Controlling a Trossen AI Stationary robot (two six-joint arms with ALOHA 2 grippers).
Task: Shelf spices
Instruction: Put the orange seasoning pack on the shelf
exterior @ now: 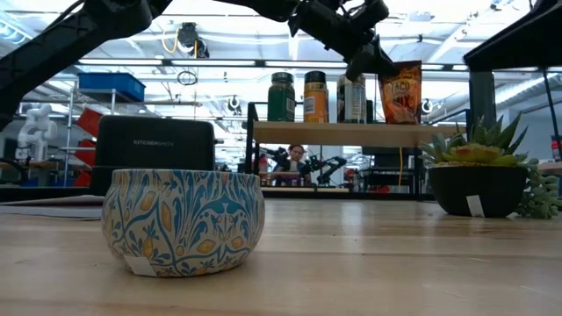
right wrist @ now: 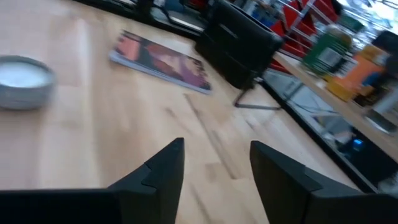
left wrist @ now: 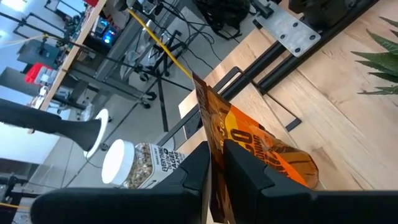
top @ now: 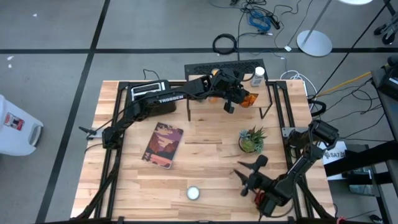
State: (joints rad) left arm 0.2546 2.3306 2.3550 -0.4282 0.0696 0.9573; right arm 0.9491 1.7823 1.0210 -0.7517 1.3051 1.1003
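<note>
Nearest, the right gripper (top: 244, 176) hovers spread over bare table near the patterned tin (exterior: 183, 221). Farther back on the shelf (exterior: 351, 132), the left gripper (left wrist: 216, 163) pinches an orange spice packet (left wrist: 261, 149) — the low view shows the jars (exterior: 315, 96) alongside.

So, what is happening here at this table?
The left claw is shut on the top edge of an orange spice pouch, holding it on the shelf beside the white-lidded jar. The right claw hangs open over the near table, holding nothing. A round patterned tin sits on the table.
</note>
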